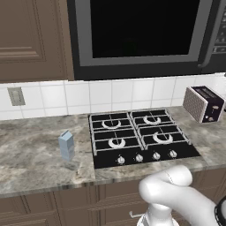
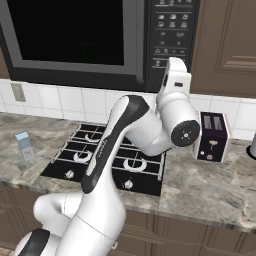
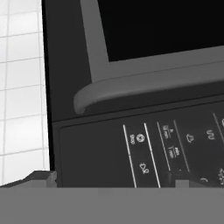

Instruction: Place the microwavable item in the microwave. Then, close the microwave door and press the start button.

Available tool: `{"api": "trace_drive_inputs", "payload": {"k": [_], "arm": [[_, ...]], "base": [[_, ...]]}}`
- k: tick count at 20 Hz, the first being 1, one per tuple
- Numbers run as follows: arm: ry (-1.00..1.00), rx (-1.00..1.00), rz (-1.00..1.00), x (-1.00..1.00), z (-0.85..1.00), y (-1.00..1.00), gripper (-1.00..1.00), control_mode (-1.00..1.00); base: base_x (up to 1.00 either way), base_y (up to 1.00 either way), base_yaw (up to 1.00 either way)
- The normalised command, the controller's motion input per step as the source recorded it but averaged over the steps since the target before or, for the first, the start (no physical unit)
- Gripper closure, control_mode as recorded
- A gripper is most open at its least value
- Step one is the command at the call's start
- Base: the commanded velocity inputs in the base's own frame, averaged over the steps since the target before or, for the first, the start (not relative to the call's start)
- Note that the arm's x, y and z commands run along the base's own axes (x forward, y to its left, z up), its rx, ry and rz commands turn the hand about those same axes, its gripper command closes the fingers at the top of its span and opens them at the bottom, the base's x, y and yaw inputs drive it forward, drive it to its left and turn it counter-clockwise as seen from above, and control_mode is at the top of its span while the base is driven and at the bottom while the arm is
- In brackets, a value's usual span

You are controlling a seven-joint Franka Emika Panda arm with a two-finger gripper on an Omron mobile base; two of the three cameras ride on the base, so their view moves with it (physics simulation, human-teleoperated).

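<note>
Microwave hangs above the stove, door shut. Claw is wide, holding nothing, aimed straight at the button panel on the microwave's right edge, handle just beside it. Mug isn't on the desk; probably inside. Next, press start.

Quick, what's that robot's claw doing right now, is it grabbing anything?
Gripper: open, holding nothing, close in front of the microwave's button panel.
</note>
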Motion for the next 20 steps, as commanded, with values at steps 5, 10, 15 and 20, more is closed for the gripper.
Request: {"api": "trace_drive_inputs", "payload": {"k": [5, 10, 15, 20], "arm": [[0.0, 0.03, 0.0, 0.44, 0.0, -0.04, -1.0, -1.0], [0.0, 0.02, 0.0, 0.15, 0.0, -0.27, -1.0, -1.0], [0.0, 0.02, 0.0, 0.04, 0.0, -0.24, -1.0, -1.0], [0.0, 0.02, 0.0, 0.24, 0.0, -0.09, -1.0, -1.0]], "base": [[0.0, 0.0, 0.0], [0.0, 0.0, 0.0], [0.0, 0.0, 0.0], [0.0, 0.0, 0.0]]}}
